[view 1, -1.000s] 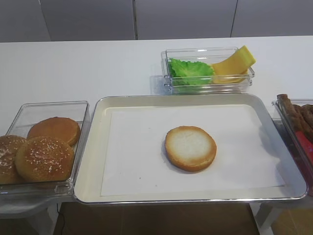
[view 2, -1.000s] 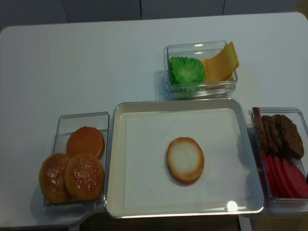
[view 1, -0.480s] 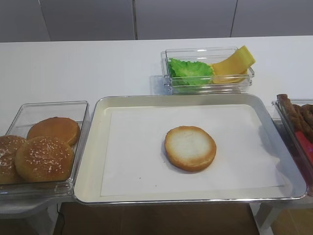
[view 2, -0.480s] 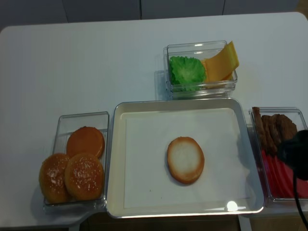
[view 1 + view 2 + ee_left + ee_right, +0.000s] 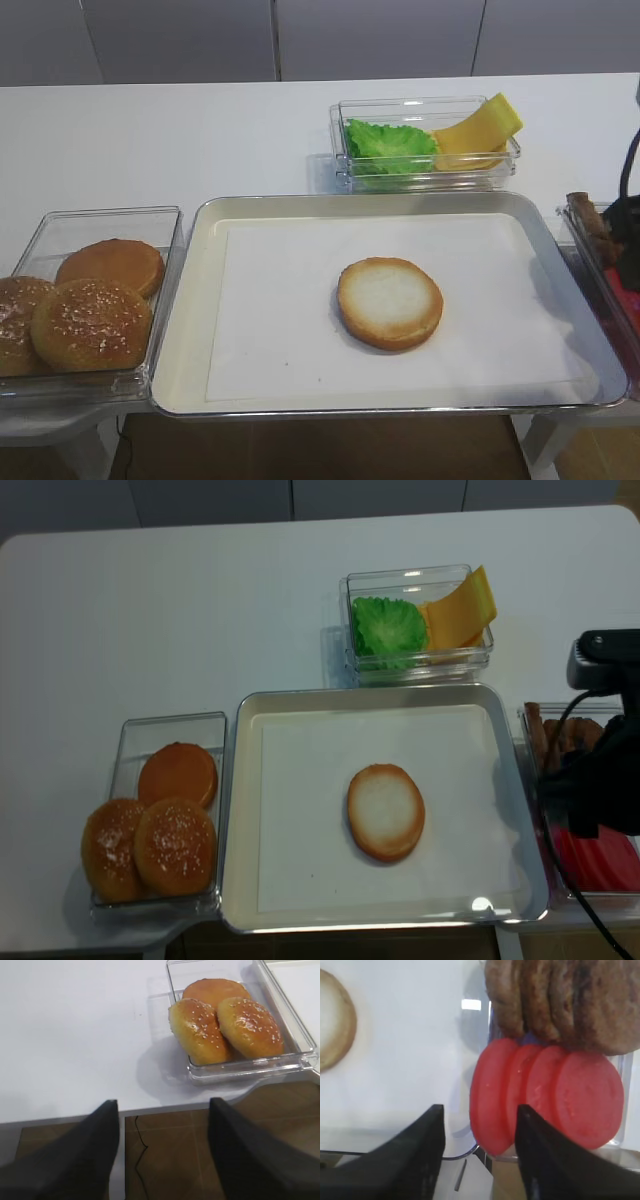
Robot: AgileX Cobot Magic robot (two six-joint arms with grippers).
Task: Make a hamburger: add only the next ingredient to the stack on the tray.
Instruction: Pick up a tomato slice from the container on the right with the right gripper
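four tomato slices [image 5: 547, 1095] overlap at 2 o'clock of our right gripper [image 5: 480, 1157]; jaws empty, parted; we should pinch only the leftmost.

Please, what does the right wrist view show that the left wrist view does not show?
Only the right wrist view shows the overlapping flat round red tomato slices, the brown patties behind them, and an edge of the pale round bun bottom on the white-lined tray. Only the left wrist view shows three golden-brown buns in a clear plastic bin. Both show open black grippers holding nothing.
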